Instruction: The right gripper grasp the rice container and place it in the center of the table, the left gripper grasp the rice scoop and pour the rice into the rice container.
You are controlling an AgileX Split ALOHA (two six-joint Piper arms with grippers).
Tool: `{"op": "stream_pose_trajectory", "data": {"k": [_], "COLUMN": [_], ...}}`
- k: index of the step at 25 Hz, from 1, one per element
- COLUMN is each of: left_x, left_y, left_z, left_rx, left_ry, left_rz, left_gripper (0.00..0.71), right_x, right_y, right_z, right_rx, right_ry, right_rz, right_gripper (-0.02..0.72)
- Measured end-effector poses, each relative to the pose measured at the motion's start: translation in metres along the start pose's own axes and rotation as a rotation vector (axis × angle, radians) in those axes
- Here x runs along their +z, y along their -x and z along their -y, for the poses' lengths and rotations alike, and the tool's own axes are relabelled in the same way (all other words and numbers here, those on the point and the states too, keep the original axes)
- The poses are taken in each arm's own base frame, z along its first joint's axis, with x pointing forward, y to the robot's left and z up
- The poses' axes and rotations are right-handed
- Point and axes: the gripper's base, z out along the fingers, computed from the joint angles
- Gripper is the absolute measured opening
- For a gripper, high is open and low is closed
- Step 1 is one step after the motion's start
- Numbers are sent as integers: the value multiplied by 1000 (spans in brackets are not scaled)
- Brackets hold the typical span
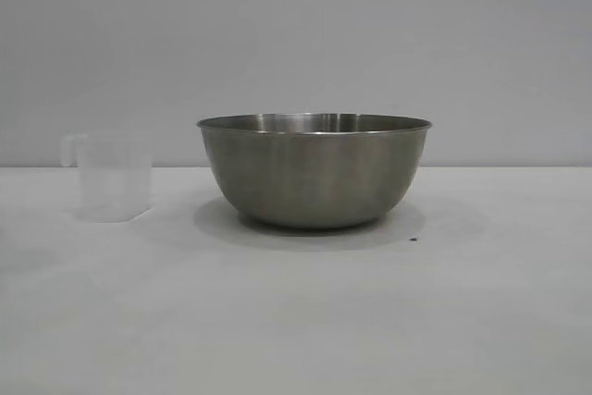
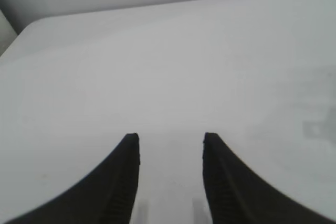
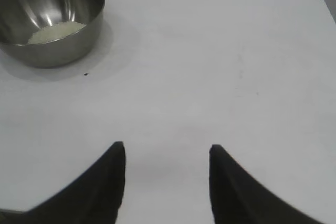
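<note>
The steel rice container [image 1: 314, 171] stands on the white table [image 1: 296, 321] near its middle. In the right wrist view the container [image 3: 50, 19] holds a small mass of white rice [image 3: 56, 31]. The clear rice scoop [image 1: 113, 177] stands upright to the container's left, apart from it; I cannot tell whether rice is in it. My left gripper [image 2: 171, 137] is open and empty over bare table. My right gripper [image 3: 167, 148] is open and empty over bare table, well away from the container. Neither gripper shows in the exterior view.
A small dark speck [image 1: 413, 239] lies on the table by the container's right side. The table's rounded far corners show in both wrist views. A plain grey wall stands behind the table.
</note>
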Motion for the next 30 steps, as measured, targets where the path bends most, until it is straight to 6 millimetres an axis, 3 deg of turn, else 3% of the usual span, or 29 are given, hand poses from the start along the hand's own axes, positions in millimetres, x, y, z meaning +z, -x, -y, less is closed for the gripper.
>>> {"op": "stream_pose_trajectory", "data": {"k": [13,19,30], "left_x": [-27,-49,-86], "left_y": [27,47,62], "left_z": [0,-3,-6], "left_rx": [13,6,-24], "left_ry": [-71,-81,-108], "left_rz": [-107,-95,-167], "left_gripper": [292,292,292], "right_x": [0,0,0], "right_y": [0,0,0], "right_z": [0,0,0], "right_rx": [0,0,0], "right_ry": [0,0,0], "right_rz": [0,0,0], "right_gripper": [315,315,315]}}
